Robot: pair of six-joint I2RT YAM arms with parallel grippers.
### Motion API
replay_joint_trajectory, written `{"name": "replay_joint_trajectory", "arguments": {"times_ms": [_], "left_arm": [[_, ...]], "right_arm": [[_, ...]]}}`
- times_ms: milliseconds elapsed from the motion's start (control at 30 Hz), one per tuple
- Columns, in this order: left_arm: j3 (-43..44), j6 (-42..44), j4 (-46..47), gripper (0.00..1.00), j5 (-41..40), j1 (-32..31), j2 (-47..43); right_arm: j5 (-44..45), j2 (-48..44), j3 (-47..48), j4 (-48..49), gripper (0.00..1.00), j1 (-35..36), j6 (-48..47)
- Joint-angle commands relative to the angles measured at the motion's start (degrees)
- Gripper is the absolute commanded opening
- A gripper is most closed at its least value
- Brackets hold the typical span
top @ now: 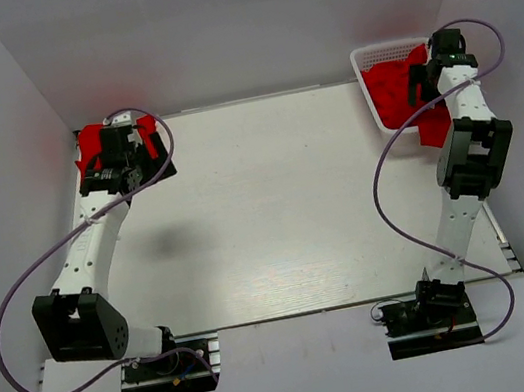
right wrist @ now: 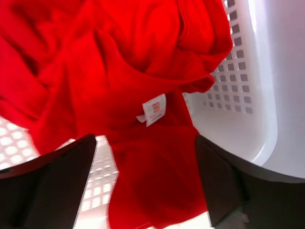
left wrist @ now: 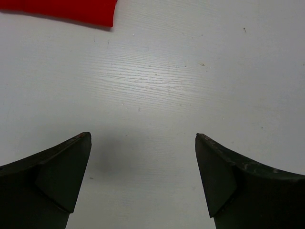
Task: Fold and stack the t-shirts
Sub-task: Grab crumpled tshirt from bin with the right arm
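Right pincer [right wrist: 144,140], jaws apart and empty, hung straight above crumpled t-shirts [right wrist: 95,62] in basket [right wrist: 240,90], the nearer arm; left pincer [left wrist: 143,138], likewise apart, faced worktop [left wrist: 167,71] well away.

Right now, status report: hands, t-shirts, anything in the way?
Both open: left hand over bare table, right hand over crumpled red t-shirts in white mesh basket. Nothing held. Nothing blocking either.

soft matt cloth t-shirts [right wrist: 119,71], glossy plastic basket [right wrist: 248,95] — mesh
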Motion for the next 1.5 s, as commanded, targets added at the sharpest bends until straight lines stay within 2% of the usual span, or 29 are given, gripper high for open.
{"name": "replay_joint_trajectory", "arguments": {"times_ms": [0, 33, 133, 167, 200, 267, 300, 467, 733, 1067, 1233, 1467], "left_arm": [[2.25, 0.82, -0.24, 1.0, 0.15, 0.17, 0.63], [2.25, 0.82, -0.85, 1.0, 0.15, 0.17, 0.63], [1.72, 0.22, -1.37, 1.0, 1.2, 0.17, 1.77], [1.72, 0.21, -1.38, 1.0, 1.21, 0.17, 1.77], [1.72, 0.21, -1.9, 1.0, 1.9, 0.17, 2.38], [1.72, -0.32, -2.52, 1.0, 1.91, 0.17, 2.39], [1.72, -0.32, -2.52, 1.0, 1.91, 0.17, 2.39], [0.59, -0.93, -2.52, 1.0, 0.86, 0.17, 1.16], [-0.03, -2.07, -1.47, 1.0, 0.86, 0.17, -0.69], [-1.7, -2.08, -0.33, 1.0, 1.38, 0.17, -3.67], [-2.23, -2.08, -0.85, 1.0, 1.38, 0.17, -4.81], [-1.62, -1.46, -2.0, 1.0, 2.44, 0.17, -4.82]], "right_arm": [[-0.68, 0.64, 2.42, 0.18, 0.86, -0.19, -5.58], [-0.68, 1.86, 2.59, 0.09, 0.83, -0.36, -5.76], [-1.12, 3.1, 2.6, 0.97, 0.58, -0.63, -5.67], [-1.38, 3.28, 2.25, 1.32, 0.47, -0.63, -5.76], [-1.56, 3.54, 2.16, 2.54, 0.26, -0.72, -5.93], [-1.92, 3.63, 2.24, 2.99, 0.13, -0.72, -6.2], [-2.09, 3.46, 2.33, 3.43, 0.0, -0.72, -5.94], [-2.79, 1.79, 1.55, 5.36, 0.0, -1.42, -4.18], [-6.83, -9.19, -0.13, 13.27, 0.0, -2.47, -2.5], [-14.39, -19.21, 4.61, 16.26, 0.0, -2.39, -1.1], [-17.46, -20.18, 15.05, 18.28, 0.0, -2.3, 0.04], [-20.37, -23.88, 17.27, 32.0, 0.0, -2.39, 5.05]]}}
